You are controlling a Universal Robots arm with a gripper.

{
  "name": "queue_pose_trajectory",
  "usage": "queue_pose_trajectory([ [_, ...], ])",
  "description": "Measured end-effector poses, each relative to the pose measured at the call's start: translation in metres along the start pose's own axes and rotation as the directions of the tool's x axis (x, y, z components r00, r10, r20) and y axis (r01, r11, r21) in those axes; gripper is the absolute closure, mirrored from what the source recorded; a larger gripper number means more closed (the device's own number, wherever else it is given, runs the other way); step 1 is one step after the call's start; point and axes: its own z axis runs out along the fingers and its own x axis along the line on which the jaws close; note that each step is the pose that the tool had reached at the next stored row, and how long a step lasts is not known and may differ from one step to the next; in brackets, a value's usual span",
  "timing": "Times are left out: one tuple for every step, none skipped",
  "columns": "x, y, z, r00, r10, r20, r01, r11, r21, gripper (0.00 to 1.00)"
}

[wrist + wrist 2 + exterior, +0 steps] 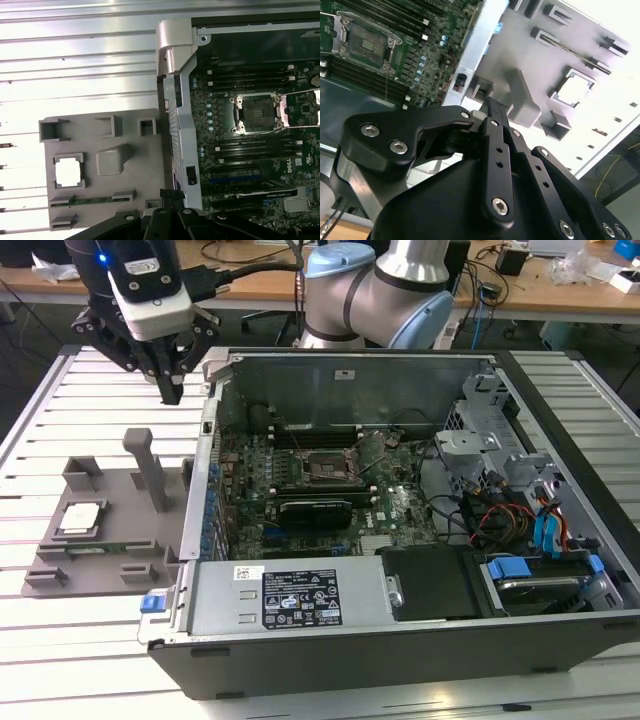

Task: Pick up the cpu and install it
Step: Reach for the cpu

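Observation:
The cpu (80,518), a small square chip with a pale metal top, lies flat in a recess of a grey holder tray (128,545) at the exterior view's left. It also shows as the bright square cpu (68,172) in the first wrist view and the cpu (575,89) in the second. My gripper (172,392) hangs high above the table behind the tray, well apart from the chip, its black fingers drawn together on nothing. The open motherboard socket (325,472) sits inside the computer case, with its latch frame raised in the first wrist view (257,112).
The open computer case (200,490) stands just to the right of the tray in the exterior view. A tall grey post (150,465) rises from the tray between the chip and the case wall. Cables and drive bays (540,530) fill the case's right side. The table is slatted white metal (60,630).

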Motion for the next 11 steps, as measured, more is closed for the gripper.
queue_pose_trajectory([
  [0.0026, -0.0002, -0.0001, 1.0000, 0.000, 0.0000, 0.000, 1.0000, 0.0001, 0.89],
  [0.0068, -0.0005, -0.0002, 1.0000, 0.000, 0.0002, 0.000, 1.0000, 0.0000, 0.89],
  [0.0125, -0.0009, -0.0003, 1.0000, 0.000, 0.0004, 0.000, 1.0000, 0.0000, 0.89],
  [0.0168, -0.0013, -0.0005, 1.0000, 0.000, 0.0004, 0.000, 1.0000, 0.0001, 0.89],
  [0.0212, -0.0016, -0.0006, 1.0000, 0.000, 0.0005, 0.000, 1.0000, 0.0001, 0.89],
  [0.0248, -0.0018, -0.0007, 1.0000, 0.000, 0.0005, 0.000, 1.0000, 0.0001, 0.89],
  [0.0267, -0.0020, -0.0007, 1.0000, 0.000, 0.0006, 0.000, 1.0000, 0.0000, 0.89],
  [0.0288, -0.0021, -0.0008, 1.0000, 0.000, 0.0005, 0.000, 1.0000, 0.0000, 0.89],
  [0.0309, -0.0023, -0.0008, 1.0000, 0.000, 0.0005, 0.000, 1.0000, 0.0000, 0.89],
  [0.0328, -0.0024, -0.0009, 1.0000, 0.000, 0.0005, 0.000, 1.0000, 0.0000, 0.89],
  [0.0356, -0.0026, -0.0010, 1.0000, 0.000, 0.0005, 0.000, 1.0000, 0.0001, 0.89],
])
